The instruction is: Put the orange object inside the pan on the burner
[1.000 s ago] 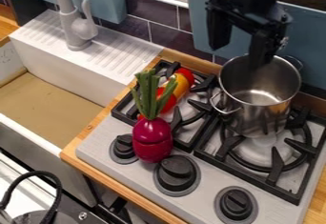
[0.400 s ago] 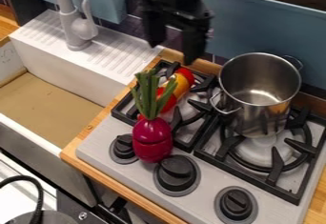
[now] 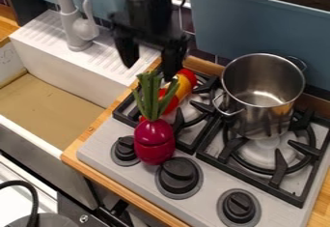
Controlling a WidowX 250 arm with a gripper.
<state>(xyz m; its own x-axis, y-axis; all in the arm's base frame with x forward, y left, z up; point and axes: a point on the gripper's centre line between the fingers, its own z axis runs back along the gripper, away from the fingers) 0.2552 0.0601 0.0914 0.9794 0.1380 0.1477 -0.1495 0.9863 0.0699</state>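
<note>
The black gripper hangs open over the back left burner, its two fingers apart with nothing held between them. Below it lies an orange object with red ends, slanted across the back left burner grate and partly hidden behind green stalks. A silver metal pot with two side handles stands on the right burner; the part of its inside that shows holds nothing.
A purple-red beet-like toy with green stalks stands at the stove's left, in front of the orange object. Black knobs line the front. At left are a white sink and grey faucet; a blue bin is behind.
The gripper has moved left, from above the pot to above the back left burner, and is lower than half a second ago. The pot and toys have stayed put.
</note>
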